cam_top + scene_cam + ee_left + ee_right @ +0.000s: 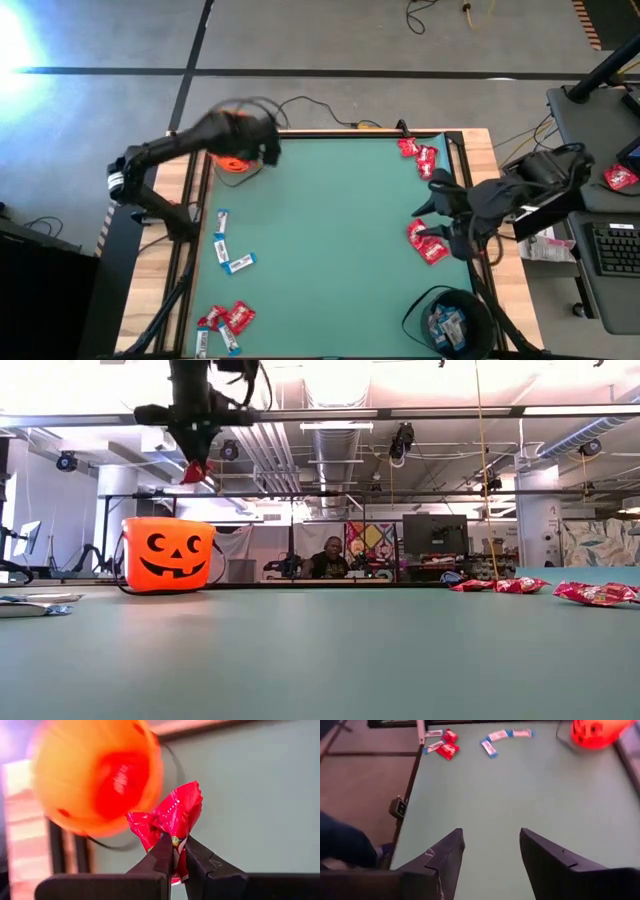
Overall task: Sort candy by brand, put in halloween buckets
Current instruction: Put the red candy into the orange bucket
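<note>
Pinching a red packet, print unreadable, over the orange bucket: left hand; right hand spread apart.

Orange bucket largely hidden beneath the left hand; black bucket cut by the frame edge.

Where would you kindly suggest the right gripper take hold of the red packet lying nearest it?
Probably from straight above, the open right gripper closing across the red packet's narrow width: it lies flat on the green table, and one neighbour touches it.
</note>
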You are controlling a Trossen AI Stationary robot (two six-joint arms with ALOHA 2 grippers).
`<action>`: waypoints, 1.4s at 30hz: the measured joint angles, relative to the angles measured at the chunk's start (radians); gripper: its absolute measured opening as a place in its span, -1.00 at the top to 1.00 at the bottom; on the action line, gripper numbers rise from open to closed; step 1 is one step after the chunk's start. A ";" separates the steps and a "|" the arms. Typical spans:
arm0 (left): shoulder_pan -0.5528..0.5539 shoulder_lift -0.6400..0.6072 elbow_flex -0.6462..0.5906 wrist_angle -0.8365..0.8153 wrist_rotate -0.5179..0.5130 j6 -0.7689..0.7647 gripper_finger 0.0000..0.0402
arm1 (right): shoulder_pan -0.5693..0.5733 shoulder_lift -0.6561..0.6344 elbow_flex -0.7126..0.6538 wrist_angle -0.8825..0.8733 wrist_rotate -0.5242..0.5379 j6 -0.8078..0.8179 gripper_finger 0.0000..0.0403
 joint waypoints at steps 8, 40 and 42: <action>0.342 0.001 -0.046 0.080 -0.051 0.120 0.96 | -0.007 0.000 0.015 -0.007 0.001 -0.118 0.08; 0.480 -0.003 -0.120 0.254 0.192 0.328 -0.02 | -0.197 0.003 0.041 -0.018 0.116 -0.012 -0.30; 0.430 -0.018 -0.036 0.188 0.192 0.329 -0.12 | -0.197 0.002 -0.013 -0.026 0.115 0.033 -0.26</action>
